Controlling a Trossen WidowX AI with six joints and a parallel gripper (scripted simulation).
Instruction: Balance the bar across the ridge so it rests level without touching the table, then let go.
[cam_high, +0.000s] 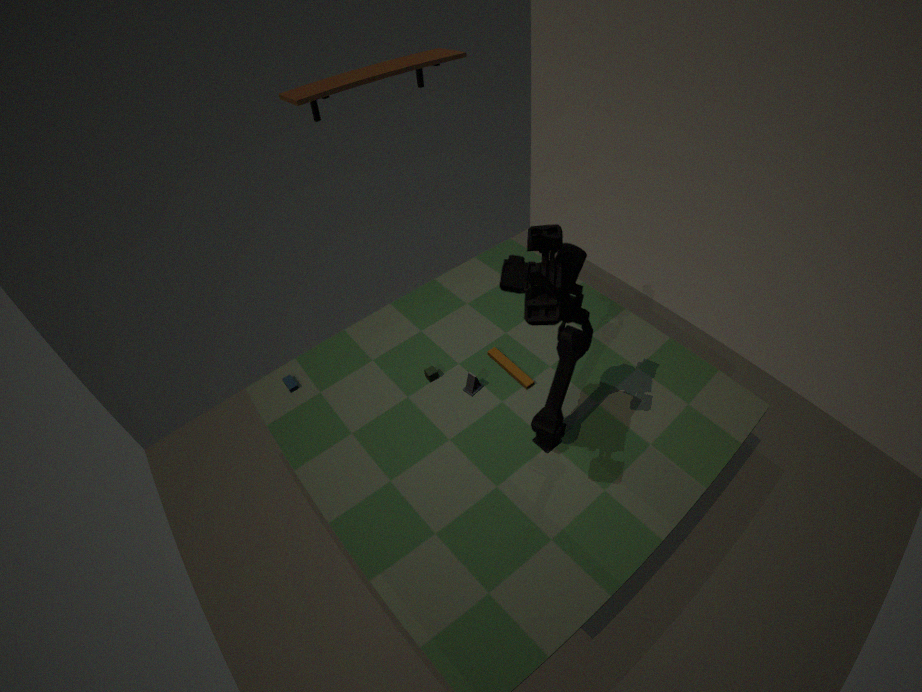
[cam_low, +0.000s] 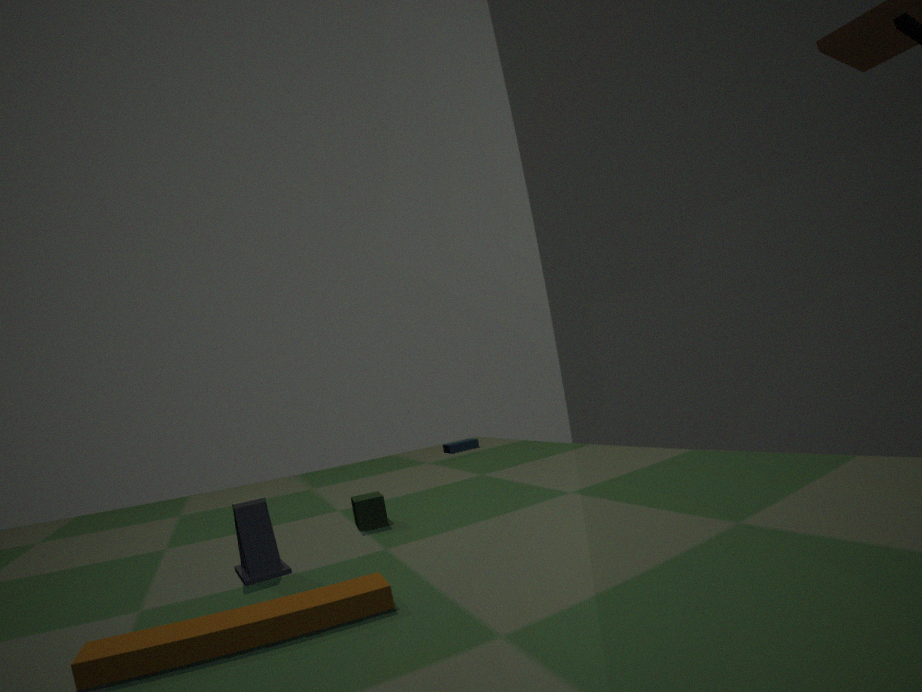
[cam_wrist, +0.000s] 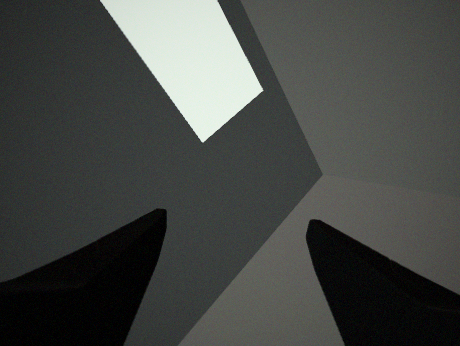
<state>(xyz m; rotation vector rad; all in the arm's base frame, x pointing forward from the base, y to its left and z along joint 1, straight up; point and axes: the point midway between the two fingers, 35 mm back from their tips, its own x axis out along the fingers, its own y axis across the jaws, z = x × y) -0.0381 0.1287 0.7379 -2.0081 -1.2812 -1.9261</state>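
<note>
The orange bar (cam_high: 510, 367) (cam_low: 238, 625) lies flat on the green and beige checkered table (cam_high: 487, 554) (cam_low: 670, 566). The ridge (cam_high: 472, 383) (cam_low: 258, 542), a grey wedge on a thin base, stands upright beside the bar, a short way from it and not touching it. Nothing rests on the ridge. My gripper (cam_high: 542, 274) (cam_wrist: 238, 223) is open, with nothing between its fingers. It is raised high above the table, and the wrist view shows only walls, ceiling and a bright panel past the fingers. The gripper is not in the exterior view.
A small dark green block (cam_high: 431, 373) (cam_low: 370, 513) stands near the ridge, on the side away from the bar. A small blue block (cam_high: 290, 382) (cam_low: 461, 446) lies near the table's far left corner. A brown shelf (cam_high: 372, 72) (cam_low: 867, 46) hangs high on the wall.
</note>
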